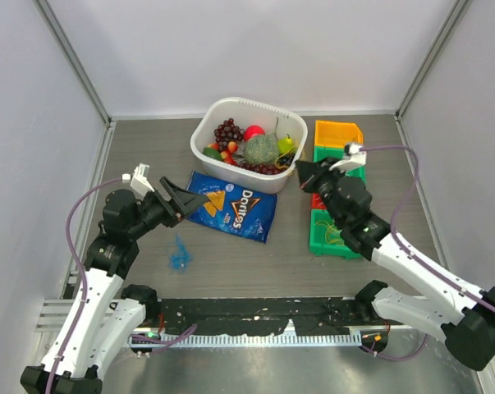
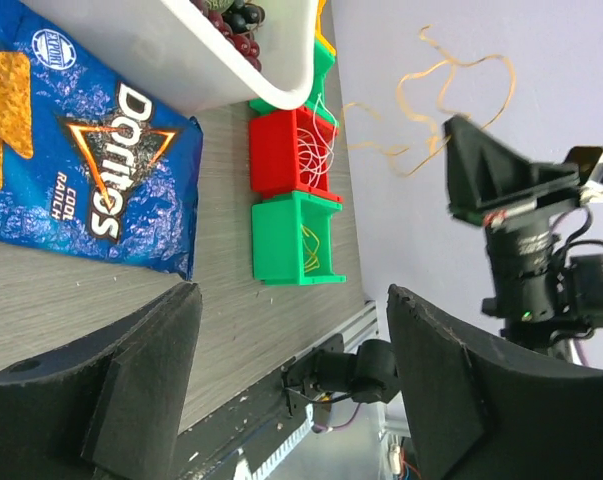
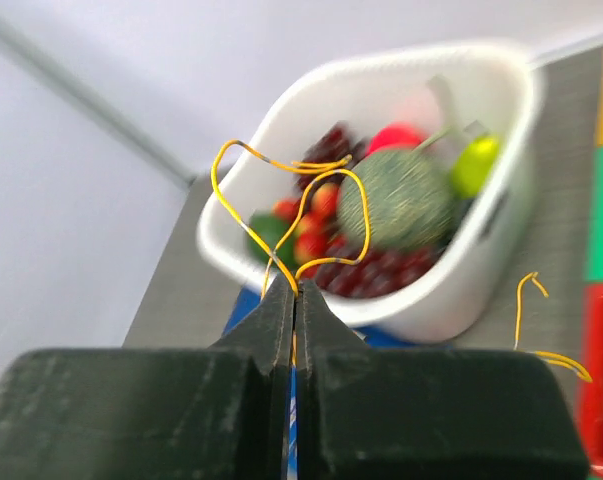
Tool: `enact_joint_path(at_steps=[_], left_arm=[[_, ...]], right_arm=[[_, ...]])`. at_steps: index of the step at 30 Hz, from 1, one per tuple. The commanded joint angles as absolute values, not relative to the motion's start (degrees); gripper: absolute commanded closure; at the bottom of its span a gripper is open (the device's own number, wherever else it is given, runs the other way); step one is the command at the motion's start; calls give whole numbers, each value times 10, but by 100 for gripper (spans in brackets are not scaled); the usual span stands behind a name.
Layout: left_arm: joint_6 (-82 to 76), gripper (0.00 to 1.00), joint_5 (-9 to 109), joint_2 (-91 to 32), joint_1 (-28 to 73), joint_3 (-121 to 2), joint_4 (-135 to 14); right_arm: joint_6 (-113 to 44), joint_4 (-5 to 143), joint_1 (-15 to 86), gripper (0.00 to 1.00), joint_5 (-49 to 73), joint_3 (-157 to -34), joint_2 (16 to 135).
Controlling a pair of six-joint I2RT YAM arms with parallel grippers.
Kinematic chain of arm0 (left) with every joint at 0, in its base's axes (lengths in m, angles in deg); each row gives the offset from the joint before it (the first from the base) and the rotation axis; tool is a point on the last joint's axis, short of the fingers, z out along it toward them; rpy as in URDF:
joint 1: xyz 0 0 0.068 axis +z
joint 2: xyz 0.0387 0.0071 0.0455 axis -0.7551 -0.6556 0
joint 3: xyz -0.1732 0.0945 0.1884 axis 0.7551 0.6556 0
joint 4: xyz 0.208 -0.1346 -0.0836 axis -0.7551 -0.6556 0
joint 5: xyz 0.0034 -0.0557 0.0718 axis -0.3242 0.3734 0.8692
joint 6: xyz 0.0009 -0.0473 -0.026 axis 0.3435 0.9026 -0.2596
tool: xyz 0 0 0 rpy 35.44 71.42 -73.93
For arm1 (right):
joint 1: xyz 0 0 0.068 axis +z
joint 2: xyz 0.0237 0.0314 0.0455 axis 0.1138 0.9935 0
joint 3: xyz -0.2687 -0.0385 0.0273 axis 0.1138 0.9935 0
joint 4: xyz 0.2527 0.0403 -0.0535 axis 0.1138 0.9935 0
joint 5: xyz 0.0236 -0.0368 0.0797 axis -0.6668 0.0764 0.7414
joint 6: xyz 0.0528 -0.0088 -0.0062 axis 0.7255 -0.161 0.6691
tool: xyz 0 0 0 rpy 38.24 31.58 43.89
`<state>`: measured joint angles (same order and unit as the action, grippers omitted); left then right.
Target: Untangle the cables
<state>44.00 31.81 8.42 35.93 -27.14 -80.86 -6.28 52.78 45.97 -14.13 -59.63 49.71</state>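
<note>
Trouble would most likely start at the white tub [image 1: 239,101] of fruit: loose loops of the yellow cable [image 3: 215,185] hang in the air before it and could hook a stem or the rim if carried low. Next down, the chip bag [image 1: 231,205] lies just beneath the left gripper [image 1: 199,199], whose jaws stand spread and empty, so a careless descent could shove or crease the bag. The red bin [image 2: 276,160] holding a white cable [image 2: 311,150] and the green bin [image 2: 281,250] holding a second yellow cable [image 2: 316,245] sit below the raised strand. Whether its tail reaches into them cannot be told, but if it does, a pull would drag those bunches out. The right gripper [image 3: 293,290] has its jaws pressed together on the yellow cable, a thread so thin it may slip free. A blue cable [image 1: 179,256] lies by itself near the left arm. Readable on the bag: "Doritos" and "COOL RANCH"
</note>
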Motion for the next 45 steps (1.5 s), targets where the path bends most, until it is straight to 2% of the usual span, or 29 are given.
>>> enact_joint_path(at_steps=[1,4,8,14,24,27,36,40,45], left_arm=[[417,21,315,73,361,-291,-795],[419,21,311,77,361,-283,-790],[413,20,301,83,361,-287,-812],[400,20,298,101,361,-277,-831],[409,20,285,53,342,-269,-757],[427,20,278,35,339,-264,-723],[427,20,284,50,337,-249,-746],[425,20,291,53,338,-240,-750],[422,20,290,44,338,-239,-744]], right_arm=[[-89,615,365,99,-213,-673,515],[-86,609,283,99,-200,-706,553],[-67,658,225,99,-176,-761,604],[-69,742,224,99,-122,-739,570],[-74,904,224,99,-106,-634,352],[-37,900,224,99,-95,-590,341],[68,859,224,99,65,-507,383],[80,866,224,99,68,-479,369],[70,917,224,99,14,-484,327]])
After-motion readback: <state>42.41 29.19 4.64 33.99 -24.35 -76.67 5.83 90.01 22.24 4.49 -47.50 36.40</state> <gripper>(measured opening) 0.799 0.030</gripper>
